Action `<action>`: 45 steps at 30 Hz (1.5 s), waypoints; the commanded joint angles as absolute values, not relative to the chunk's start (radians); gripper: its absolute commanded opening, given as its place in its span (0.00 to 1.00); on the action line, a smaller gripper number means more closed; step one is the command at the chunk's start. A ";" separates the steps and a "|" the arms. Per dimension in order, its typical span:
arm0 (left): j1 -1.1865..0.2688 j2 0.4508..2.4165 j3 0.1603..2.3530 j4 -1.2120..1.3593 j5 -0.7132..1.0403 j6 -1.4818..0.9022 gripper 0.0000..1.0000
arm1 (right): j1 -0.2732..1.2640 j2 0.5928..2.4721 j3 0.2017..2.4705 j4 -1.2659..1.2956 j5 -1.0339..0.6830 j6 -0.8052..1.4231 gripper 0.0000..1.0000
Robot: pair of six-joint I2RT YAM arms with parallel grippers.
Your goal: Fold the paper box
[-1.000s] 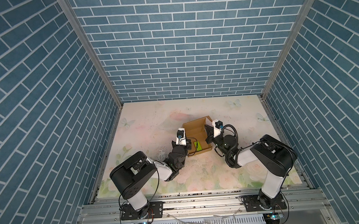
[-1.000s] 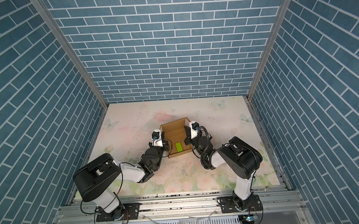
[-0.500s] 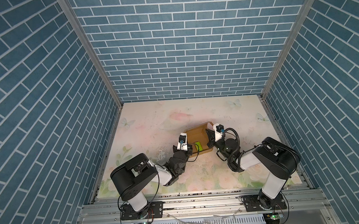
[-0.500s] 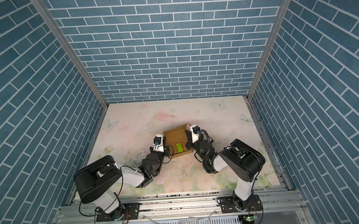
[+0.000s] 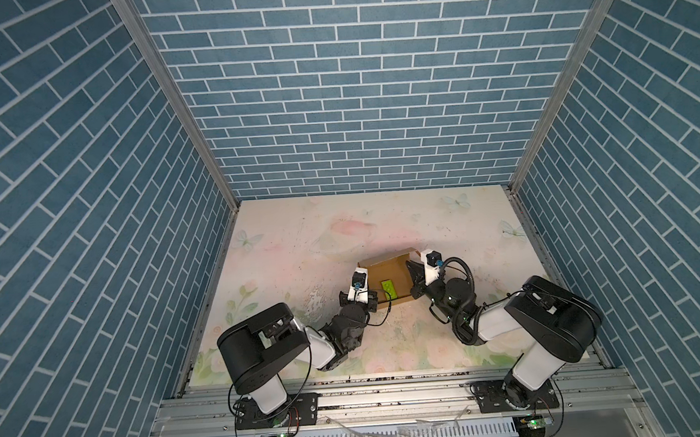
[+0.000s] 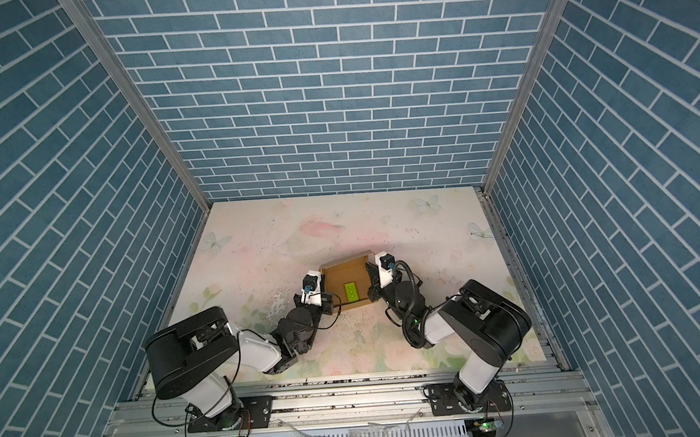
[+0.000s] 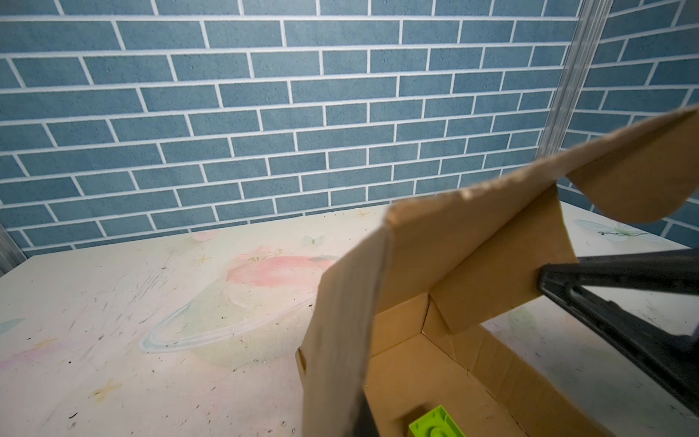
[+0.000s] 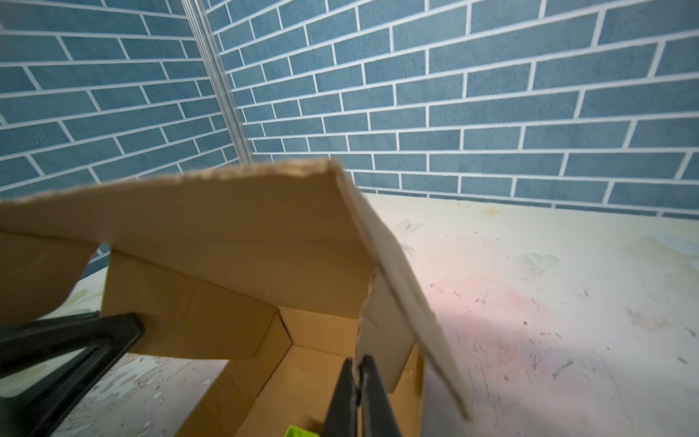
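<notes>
With the paper box (image 5: 384,267) on the table (image 5: 299,239), left end effector (image 5: 369,298) and right end effector (image 8: 355,378) each clamped on a lid flap, both should lower evenly, tucking flaps inside the walls.

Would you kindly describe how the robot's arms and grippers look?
The left arm and the right arm have bulky black joint housings, white link shells and loose black cables. The left gripper and the right gripper are black with slim, tapering fingers; each wrist carries a white mount with a blue connector.
</notes>
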State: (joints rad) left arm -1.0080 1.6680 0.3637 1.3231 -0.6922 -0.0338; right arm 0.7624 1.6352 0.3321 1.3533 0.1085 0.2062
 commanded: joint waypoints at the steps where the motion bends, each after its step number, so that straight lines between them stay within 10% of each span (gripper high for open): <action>1: -1.031 1.667 0.350 1.314 -0.693 -0.035 0.07 | 0.777 1.552 0.317 1.241 0.069 0.218 0.18; 9: -1.058 1.666 0.345 1.311 -0.720 -0.015 0.09 | 0.777 1.308 0.302 0.889 0.058 0.281 0.37; 33: -1.114 1.670 0.317 1.261 -0.778 -0.057 0.19 | 0.779 0.903 0.474 -0.068 -0.024 0.412 0.43; 45: -1.126 1.537 0.319 1.006 -0.756 -0.152 0.45 | 0.785 0.853 0.617 -0.298 -0.180 0.337 0.43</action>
